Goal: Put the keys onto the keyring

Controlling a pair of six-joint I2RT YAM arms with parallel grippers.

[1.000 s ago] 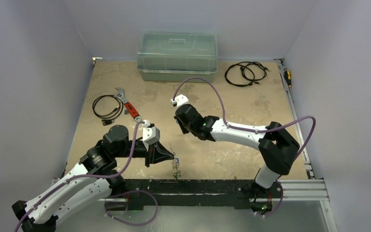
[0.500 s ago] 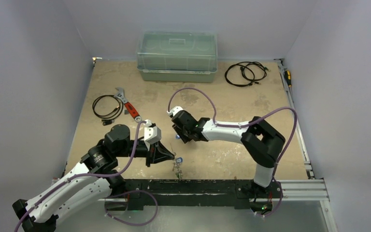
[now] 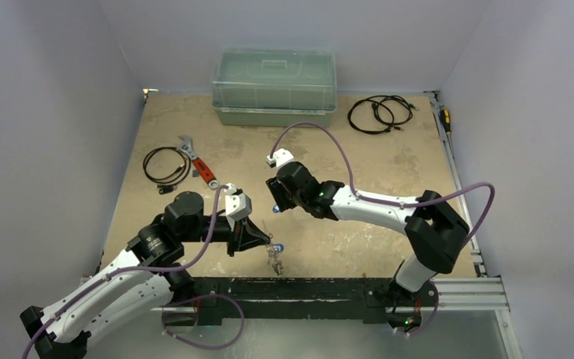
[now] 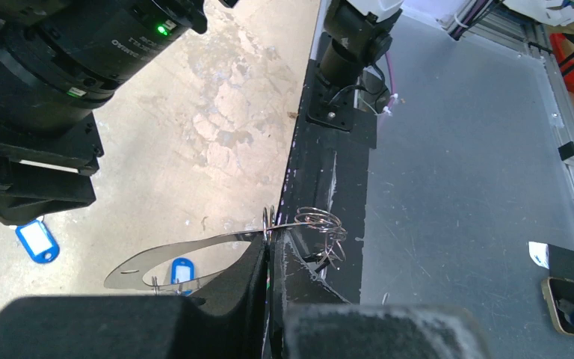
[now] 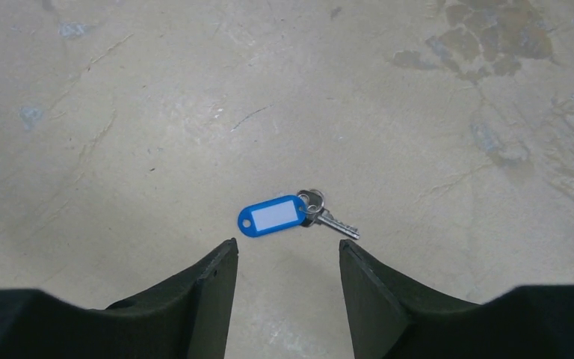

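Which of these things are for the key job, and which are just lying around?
For the job: keyring, pinched in the left fingers; blue-tagged key under the open right fingers; second blue-tagged key.
Just lying about: adjustable wrench; two black cable coils; lidded green box; yellow-handled tool.
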